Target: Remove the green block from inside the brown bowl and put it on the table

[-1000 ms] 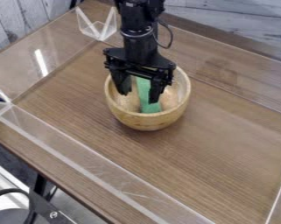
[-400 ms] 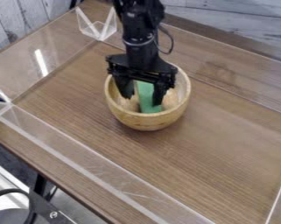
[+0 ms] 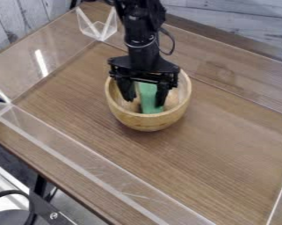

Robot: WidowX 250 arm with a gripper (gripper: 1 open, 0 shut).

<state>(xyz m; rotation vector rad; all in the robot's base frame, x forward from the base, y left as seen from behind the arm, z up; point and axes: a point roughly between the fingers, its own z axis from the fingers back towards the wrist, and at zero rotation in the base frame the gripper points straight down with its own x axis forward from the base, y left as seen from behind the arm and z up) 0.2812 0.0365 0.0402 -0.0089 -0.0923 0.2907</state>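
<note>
The brown bowl (image 3: 149, 115) sits a little behind the middle of the table (image 3: 190, 167). The green block (image 3: 148, 97) leans inside it, its upper end toward the back rim. My gripper (image 3: 146, 93) points straight down into the bowl. It is open, and its black fingers (image 3: 126, 90) stand on either side of the block. I cannot tell whether the fingers touch the block.
Low clear acrylic walls (image 3: 61, 167) run along the table's edges. The wood right of the bowl is bare. The arm (image 3: 137, 26) rises behind the bowl toward the top of the view.
My gripper has sunk a little deeper into the bowl around the green block. Its fingers stay spread, and the bowl and block have not moved.
</note>
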